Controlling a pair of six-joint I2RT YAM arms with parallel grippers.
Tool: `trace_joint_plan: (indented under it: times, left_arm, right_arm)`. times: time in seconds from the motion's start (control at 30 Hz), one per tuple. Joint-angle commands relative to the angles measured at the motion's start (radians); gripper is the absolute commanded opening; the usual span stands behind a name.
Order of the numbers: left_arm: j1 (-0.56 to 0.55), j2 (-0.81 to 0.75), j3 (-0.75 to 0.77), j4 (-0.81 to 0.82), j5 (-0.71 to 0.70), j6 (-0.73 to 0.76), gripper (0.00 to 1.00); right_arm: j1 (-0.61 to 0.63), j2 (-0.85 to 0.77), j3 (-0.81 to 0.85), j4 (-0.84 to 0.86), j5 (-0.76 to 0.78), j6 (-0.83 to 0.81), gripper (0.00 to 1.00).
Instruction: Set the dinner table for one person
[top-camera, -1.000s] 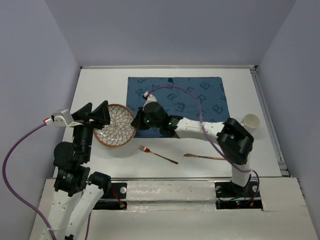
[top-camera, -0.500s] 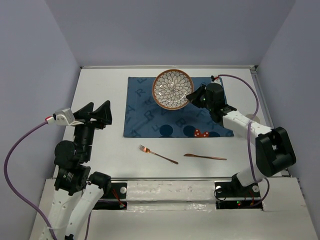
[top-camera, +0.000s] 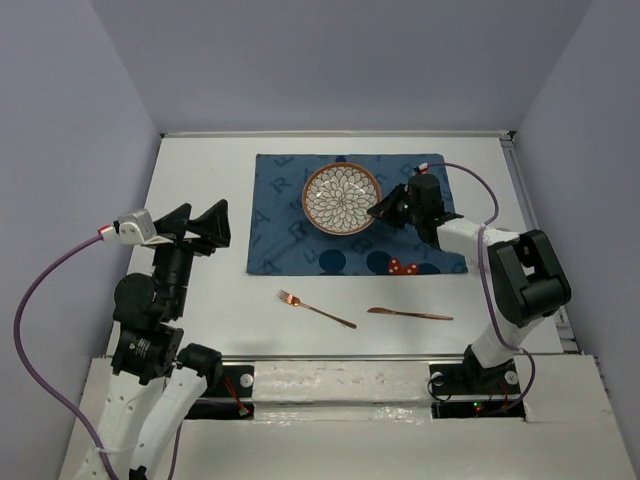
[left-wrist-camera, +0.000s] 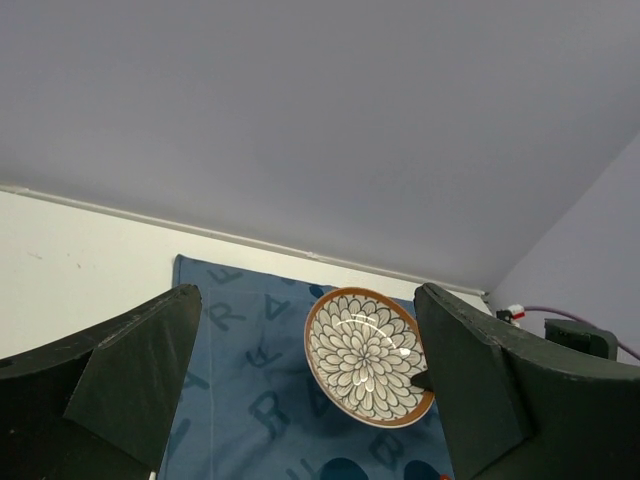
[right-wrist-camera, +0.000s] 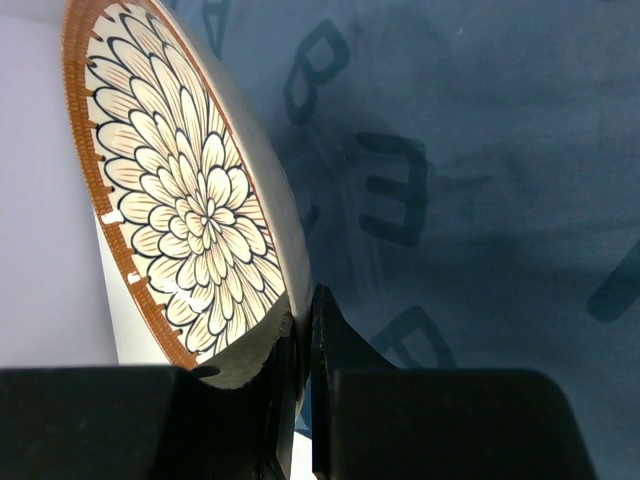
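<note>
my right gripper (top-camera: 380, 212) is clamped on the plate (top-camera: 342, 199) rim, with the plate over the placemat's (top-camera: 290, 230) far half. left gripper (top-camera: 200, 222) gapes, idle. fork (top-camera: 316, 309) and knife (top-camera: 410, 314) lie on the bare dinner table (top-camera: 200, 180), near side, not yet placed.

Right gripper (top-camera: 384, 211) clamped on plate (top-camera: 340, 197) rim, arm extended; left gripper (top-camera: 197, 222), jaws apart, raised well left of plate.
</note>
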Motion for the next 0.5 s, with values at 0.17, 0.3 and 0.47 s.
trace_joint_plan:
  times: [0.17,0.3,0.47]
  left_arm:
    - [-0.004,0.016,-0.007,0.036,0.021,0.006,0.99]
    - [-0.003,0.022,-0.007,0.036,0.022,0.007,0.99]
    - [-0.001,0.021,-0.007,0.036,0.022,0.009,0.99]
  right_arm:
    - [-0.042,0.054,0.011,0.249,-0.073,0.076,0.00]
    - [-0.051,0.062,0.010,0.251,-0.063,0.071,0.00]
    - [-0.069,0.077,0.004,0.251,-0.065,0.071,0.00]
